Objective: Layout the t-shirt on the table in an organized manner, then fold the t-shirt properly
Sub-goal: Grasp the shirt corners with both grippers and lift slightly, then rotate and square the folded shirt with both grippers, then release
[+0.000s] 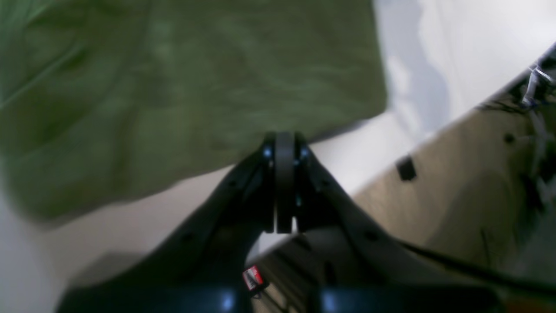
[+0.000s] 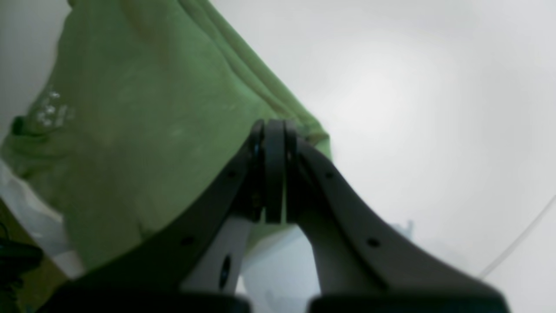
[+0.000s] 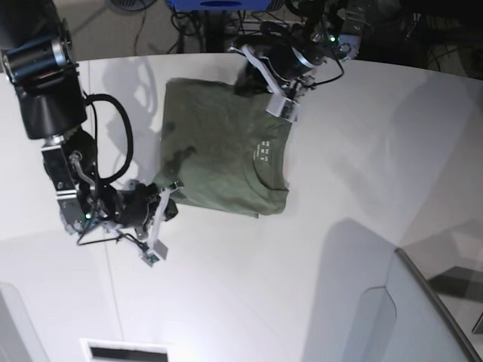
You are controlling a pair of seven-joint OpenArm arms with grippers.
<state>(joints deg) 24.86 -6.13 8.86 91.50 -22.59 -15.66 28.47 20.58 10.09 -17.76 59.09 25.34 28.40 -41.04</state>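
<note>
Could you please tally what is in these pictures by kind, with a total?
T-shirt: 1
Table: 1
Grey panel: 1
Grippers: 2, the left gripper and the right gripper, each with jaws shut on the t-shirt
Total: 5

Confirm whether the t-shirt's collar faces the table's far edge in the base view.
No: the t-shirt has its collar at the right side, on the table.

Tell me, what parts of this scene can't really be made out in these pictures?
- Base view: the white neck label on the t-shirt is too small to read.
- Base view: the left gripper is partly hidden behind its own arm and camera.
- Left wrist view: the shirt fabric is blurred.
- Right wrist view: the shirt runs off the top edge.
</note>
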